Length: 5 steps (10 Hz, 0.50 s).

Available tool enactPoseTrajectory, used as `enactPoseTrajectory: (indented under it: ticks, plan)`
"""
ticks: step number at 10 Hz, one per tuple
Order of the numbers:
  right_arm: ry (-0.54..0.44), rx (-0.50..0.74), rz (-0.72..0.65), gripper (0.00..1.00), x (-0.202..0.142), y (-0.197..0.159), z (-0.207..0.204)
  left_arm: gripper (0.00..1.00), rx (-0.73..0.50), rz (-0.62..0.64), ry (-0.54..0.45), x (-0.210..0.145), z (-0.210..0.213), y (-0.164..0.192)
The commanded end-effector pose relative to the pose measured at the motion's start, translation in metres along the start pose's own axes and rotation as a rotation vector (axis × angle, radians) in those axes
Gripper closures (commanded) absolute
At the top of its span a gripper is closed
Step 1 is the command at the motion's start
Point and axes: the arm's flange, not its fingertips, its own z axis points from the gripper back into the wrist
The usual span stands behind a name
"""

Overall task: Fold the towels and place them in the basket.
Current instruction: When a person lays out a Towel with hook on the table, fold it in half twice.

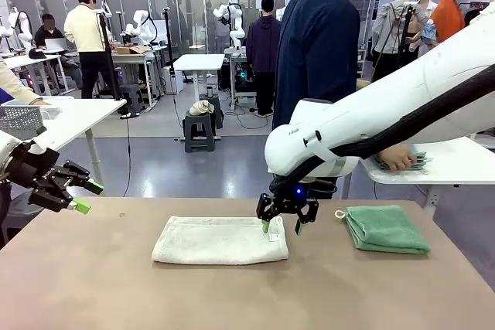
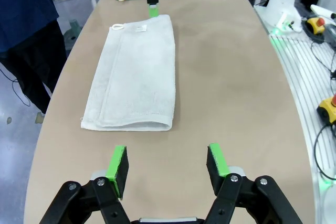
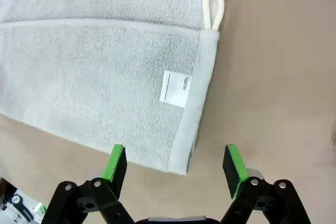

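While the cream-white towel [image 1: 220,239] lies folded lengthwise in the middle of the brown table [image 1: 93,291], the right gripper [image 1: 282,227] hangs just over its right-hand end, jaws spread and holding nothing. In the right wrist view the green pads [image 3: 116,165] stand apart on either side of the towel's short hemmed edge, with the small white label [image 3: 175,88] and the corner loop [image 3: 213,9] beyond them. Neither fingertip touches the cloth.

Near the table's left edge, well apart from the towel, the left gripper [image 1: 83,196] hovers above bare tabletop, its jaws wide and empty; its wrist view looks along the towel's length toward the right gripper at the far end.

Folded into a compact stack, the green towel [image 1: 385,229] rests on the table to the right of the cream one, its loop [image 1: 339,214] sticking out on the far-left corner.

Behind the table a person in a dark blue top [image 1: 319,44] has a hand [image 1: 397,158] on a white side table [image 1: 452,161].
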Motion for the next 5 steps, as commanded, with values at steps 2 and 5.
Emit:
enactPoseTrajectory:
  ticks: [2,5]
  plan:
    - [-0.032,-0.067,-0.055,0.07,0.019,0.0115,-0.0122,0.23,0.0,-0.002,-0.001,0.0004,0.0004,0.0002]
    - [-0.011,-0.035,-0.021,0.07,0.0141,0.0058,-0.0132,0.23,0.0,-0.002,-0.001,0.0004,0.0004,0.0002]
